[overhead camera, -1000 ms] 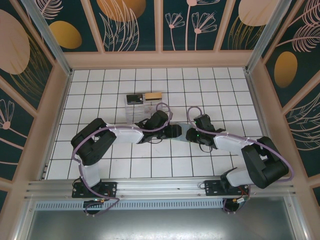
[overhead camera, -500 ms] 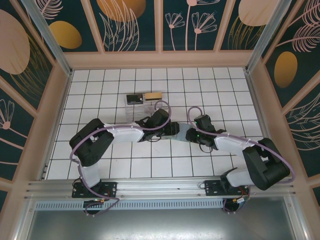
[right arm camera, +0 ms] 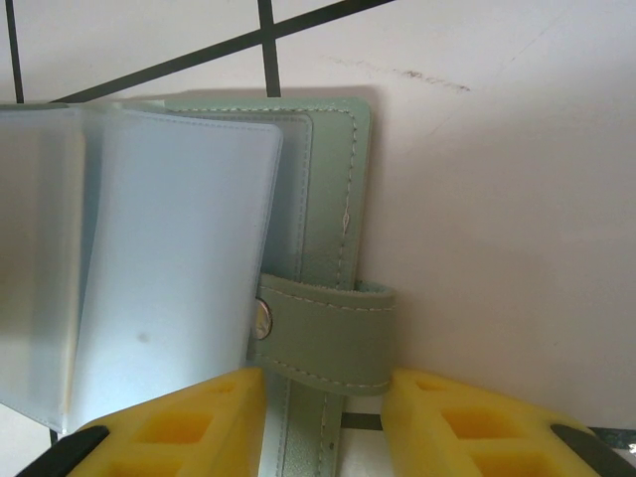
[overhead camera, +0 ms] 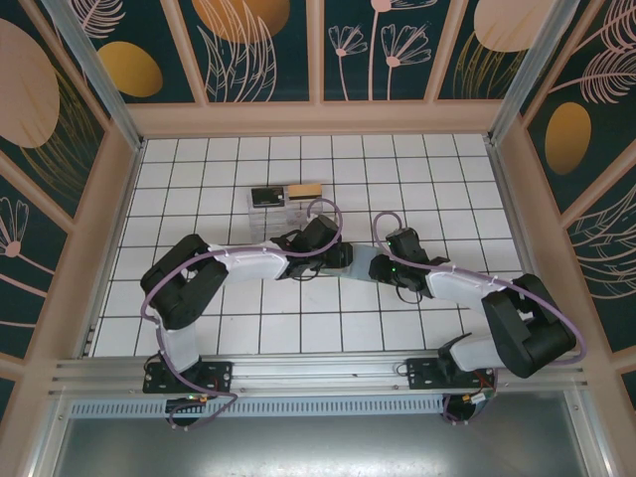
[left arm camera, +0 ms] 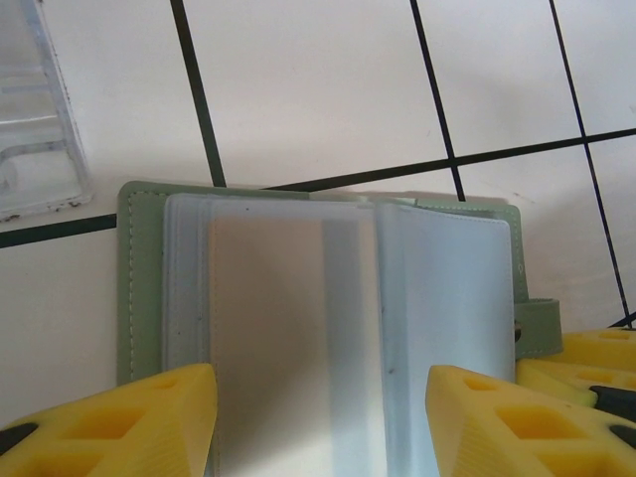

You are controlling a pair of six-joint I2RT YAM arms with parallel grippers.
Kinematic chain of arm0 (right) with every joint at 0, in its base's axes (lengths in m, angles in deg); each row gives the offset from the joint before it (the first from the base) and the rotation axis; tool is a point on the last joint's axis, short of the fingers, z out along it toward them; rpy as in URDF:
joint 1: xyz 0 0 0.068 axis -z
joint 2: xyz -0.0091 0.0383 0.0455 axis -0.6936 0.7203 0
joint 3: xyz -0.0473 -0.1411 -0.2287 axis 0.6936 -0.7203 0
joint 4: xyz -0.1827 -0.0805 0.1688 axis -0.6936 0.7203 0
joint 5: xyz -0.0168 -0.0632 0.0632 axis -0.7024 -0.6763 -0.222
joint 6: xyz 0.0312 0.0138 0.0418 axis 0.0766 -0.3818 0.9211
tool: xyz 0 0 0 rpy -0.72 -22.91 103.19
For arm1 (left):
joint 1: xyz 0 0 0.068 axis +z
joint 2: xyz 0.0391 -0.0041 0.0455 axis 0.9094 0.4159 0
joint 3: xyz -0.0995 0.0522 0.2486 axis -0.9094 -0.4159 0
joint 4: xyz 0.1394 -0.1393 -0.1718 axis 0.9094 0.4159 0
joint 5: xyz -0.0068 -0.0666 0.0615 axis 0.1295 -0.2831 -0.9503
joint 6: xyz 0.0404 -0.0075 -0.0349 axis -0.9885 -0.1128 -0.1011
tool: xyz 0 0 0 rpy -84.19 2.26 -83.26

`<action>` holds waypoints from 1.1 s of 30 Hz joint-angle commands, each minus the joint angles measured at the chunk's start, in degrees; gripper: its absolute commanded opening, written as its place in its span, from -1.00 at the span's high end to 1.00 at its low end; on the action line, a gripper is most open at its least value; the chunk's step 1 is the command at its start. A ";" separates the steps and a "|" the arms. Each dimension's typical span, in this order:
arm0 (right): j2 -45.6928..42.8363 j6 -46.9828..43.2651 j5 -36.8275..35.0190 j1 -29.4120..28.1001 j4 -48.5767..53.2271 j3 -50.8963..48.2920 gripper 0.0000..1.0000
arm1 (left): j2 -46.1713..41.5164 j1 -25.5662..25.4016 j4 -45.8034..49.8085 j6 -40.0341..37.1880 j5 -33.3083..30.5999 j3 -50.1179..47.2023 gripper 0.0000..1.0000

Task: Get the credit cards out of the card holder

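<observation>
the card holder lies open and flat on the white tiled worktop, near its middle, where both arms meet in the top view. its grey-green cover frames a stack of frosted plastic sleeves; a faint tan shade shows through one sleeve, but i cannot tell whether that is a card. the left gripper is released, its yellow fingers standing wide apart above the 6 o'clock edge of the sleeves with nothing pinched between them. in the right wrist view the holder's closing strap, with a small metal snap at its root, runs sideways toward 3 o'clock, just beyond the fingertips of the right gripper; they sit close to it, but whether they clamp it i cannot tell. a clear plastic box stands on the worktop just beyond the grippers toward 11 o'clock, apart from the holder. at its far edge rests one tan-gold credit card, with a dark card-sized thing at its 9 o'clock side.
</observation>
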 commanded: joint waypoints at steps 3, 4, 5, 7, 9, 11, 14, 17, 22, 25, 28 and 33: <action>1.81 -0.28 1.37 -0.10 -3.58 -0.95 0.22 | 2.35 0.01 1.32 -0.72 0.81 1.54 -0.17; 1.85 -0.28 1.37 -0.10 -3.55 -0.94 0.22 | 2.58 0.06 1.52 -0.70 0.71 1.62 -0.17; 1.89 -0.28 1.39 -0.10 -3.50 -0.96 0.22 | 2.74 0.00 1.62 -0.71 0.75 1.64 -0.17; 1.86 -0.28 1.40 -0.10 -3.50 -0.96 0.22 | 3.12 0.02 1.79 -0.53 0.71 1.71 -0.17; 1.86 -0.28 1.37 -0.10 -3.45 -0.96 0.22 | 3.43 0.06 2.29 -0.43 0.67 1.87 -0.16; 1.96 -0.28 1.46 -0.10 -3.55 -0.96 0.22 | 3.80 0.08 2.58 -0.43 1.09 2.06 -0.16; 2.20 -0.21 1.56 -0.10 -3.81 -1.02 0.22 | 4.04 -0.01 2.34 -0.52 2.38 2.00 -0.17; 2.66 -0.11 1.81 -0.08 -4.22 -1.13 0.22 | 3.51 -0.01 1.11 -0.77 4.46 1.74 -0.19; 2.97 0.00 2.16 -0.08 -4.48 -0.97 0.22 | 3.48 -0.01 -1.93 -0.78 9.21 1.01 -0.28; 2.96 0.07 2.07 -0.10 -4.39 -1.04 0.22 | 3.84 -0.07 -2.12 -0.56 9.61 0.77 -0.33; 2.93 0.13 2.07 -0.10 -4.38 -1.13 0.22 | 3.50 -0.03 -3.00 -0.17 10.41 0.33 -0.37; 2.92 0.18 2.07 -0.10 -4.48 -1.30 0.22 | 2.79 -0.01 -3.65 -0.08 11.03 0.22 -0.51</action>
